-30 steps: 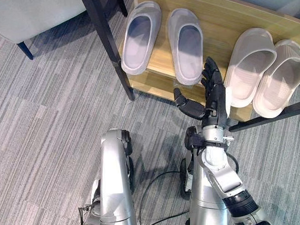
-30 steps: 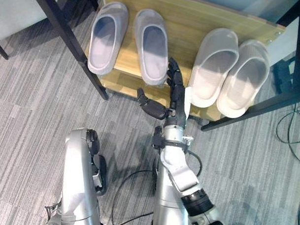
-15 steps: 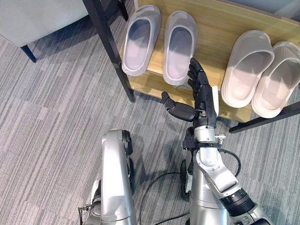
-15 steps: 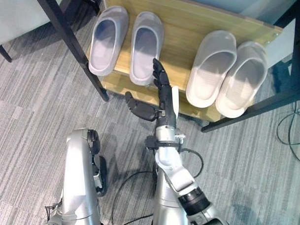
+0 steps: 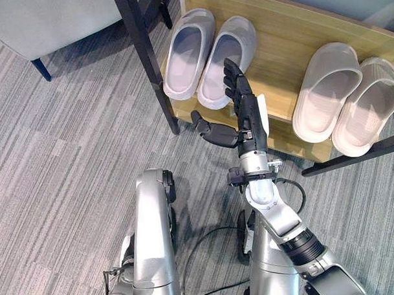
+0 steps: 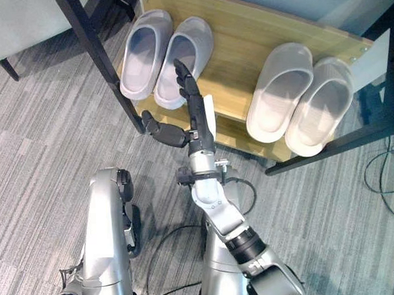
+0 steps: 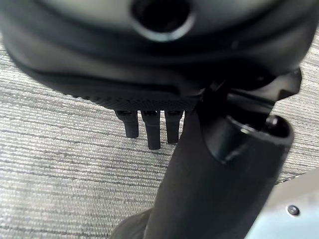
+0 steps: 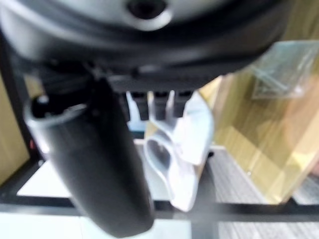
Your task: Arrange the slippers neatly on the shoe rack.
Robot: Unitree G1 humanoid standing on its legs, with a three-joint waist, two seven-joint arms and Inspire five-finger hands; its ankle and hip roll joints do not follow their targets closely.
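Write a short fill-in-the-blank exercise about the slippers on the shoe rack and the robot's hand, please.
1. The shoe rack holds ____ slippers in all.
2. The right hand has straight fingers resting against the ____ slipper of the lilac pair.
3. The beige pair lies to the robot's ____ of the lilac pair.
4. The floor under the rack is grey ____.

Missing words: four; right; right; carpet
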